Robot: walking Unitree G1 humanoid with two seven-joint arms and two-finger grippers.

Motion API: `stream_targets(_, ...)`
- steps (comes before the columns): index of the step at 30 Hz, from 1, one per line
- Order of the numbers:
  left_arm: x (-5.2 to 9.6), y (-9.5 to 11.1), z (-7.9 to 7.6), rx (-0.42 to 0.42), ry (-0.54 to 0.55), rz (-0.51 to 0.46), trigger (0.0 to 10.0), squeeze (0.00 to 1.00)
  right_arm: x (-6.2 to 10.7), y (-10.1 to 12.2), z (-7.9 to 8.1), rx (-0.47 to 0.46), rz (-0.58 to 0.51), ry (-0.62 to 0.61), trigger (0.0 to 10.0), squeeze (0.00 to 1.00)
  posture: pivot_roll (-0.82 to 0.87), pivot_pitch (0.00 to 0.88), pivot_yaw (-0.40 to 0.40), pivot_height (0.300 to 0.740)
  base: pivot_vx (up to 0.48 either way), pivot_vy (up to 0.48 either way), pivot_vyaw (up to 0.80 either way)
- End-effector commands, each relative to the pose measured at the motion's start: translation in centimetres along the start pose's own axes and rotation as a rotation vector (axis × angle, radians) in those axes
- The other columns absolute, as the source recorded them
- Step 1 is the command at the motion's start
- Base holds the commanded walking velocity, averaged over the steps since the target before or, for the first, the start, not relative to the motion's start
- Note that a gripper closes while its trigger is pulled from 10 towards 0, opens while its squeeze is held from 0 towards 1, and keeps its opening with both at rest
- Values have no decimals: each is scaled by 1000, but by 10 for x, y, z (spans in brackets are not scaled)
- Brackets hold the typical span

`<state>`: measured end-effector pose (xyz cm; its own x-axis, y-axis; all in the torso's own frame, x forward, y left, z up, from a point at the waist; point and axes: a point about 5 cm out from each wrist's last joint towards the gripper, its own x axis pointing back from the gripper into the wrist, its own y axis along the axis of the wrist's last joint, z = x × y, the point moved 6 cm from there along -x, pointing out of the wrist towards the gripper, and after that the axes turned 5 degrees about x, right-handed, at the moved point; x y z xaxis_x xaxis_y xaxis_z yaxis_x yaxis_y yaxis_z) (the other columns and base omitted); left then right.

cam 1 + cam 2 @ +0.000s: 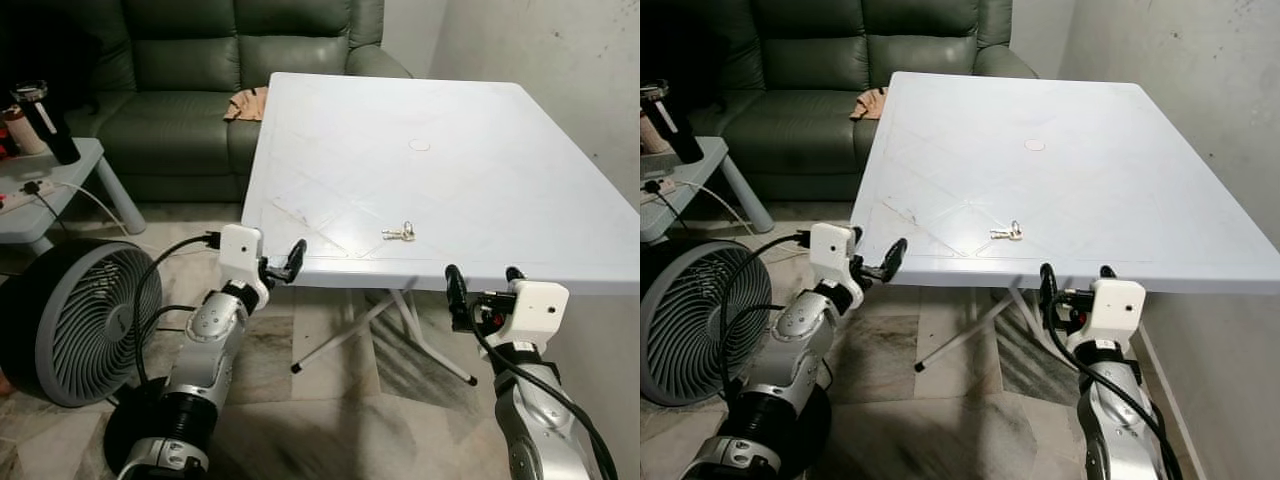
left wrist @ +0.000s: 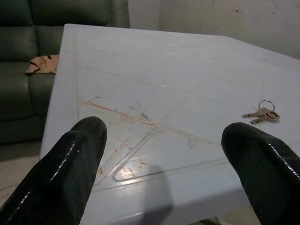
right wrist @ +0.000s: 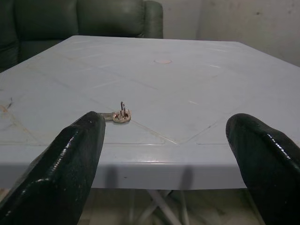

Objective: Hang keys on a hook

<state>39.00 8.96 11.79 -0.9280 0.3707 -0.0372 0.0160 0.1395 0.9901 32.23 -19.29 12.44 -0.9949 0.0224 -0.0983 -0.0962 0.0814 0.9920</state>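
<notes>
Left eye view: keys (image 1: 398, 233) lie flat on the white bench (image 1: 470, 120), near its front edge, roughly mid-width, nothing touching them. Small bunch on a ring, looks like two keys, w/ the ring standing up a bit in the right wrist view.

Right claw (image 1: 484, 292) hangs just below and in front of the bench's front edge, fingers spread wide, empty. Through its wrist cam the keys sit beyond the edge, toward the left finger rather than centred in the gap. Left claw (image 1: 281, 266) is at the bench's front-left corner, fingers also spread apart, empty; keys are well off to its right.

Step in hand, my read: approach, pre-grasp. Nothing picked up yet, so task is barely begun. Can't spot a hook anywhere, so hanging spot is unknown for now.

Next move prob. calls for the right claw to lift above the edge, go fwd over the bench top and shift a bit left so the keys centre btw the fingers, then come down and pinch. Keys are thin and flat on a smooth top, so going for the raised ring looks easier than the blades; they could skid if nudged sideways.

Round about: green sofa (image 1: 190, 80) behind the bench w/ a tan cloth (image 1: 245, 104) on its seat, round fan (image 1: 70, 320) on the floor to the left, small grey side table (image 1: 40, 190).
</notes>
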Motion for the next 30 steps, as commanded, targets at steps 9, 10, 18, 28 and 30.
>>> stream_targets(9,3,-3,-10,-7,-22,6,10000,0,-2,4,8,27,-9,44,10000,0,10,74,-17,740,0,0,0)
stream_targets(10,3,-3,-9,-7,-18,5,10000,0,-2,4,8,31,-9,46,10000,0,10,74,-17,740,0,0,0)
stream_targets(18,1,-1,-5,2,-10,9,10000,0,-3,3,9,26,-6,49,10000,0,11,67,-19,740,76,0,0)
stream_targets(28,0,-1,-6,8,-15,16,10000,0,-2,0,9,26,6,47,10000,0,6,62,-15,740,424,0,0)
stream_targets(30,0,-1,-7,7,-17,16,10000,0,-2,0,9,28,7,48,10000,0,6,62,-15,740,442,0,0)
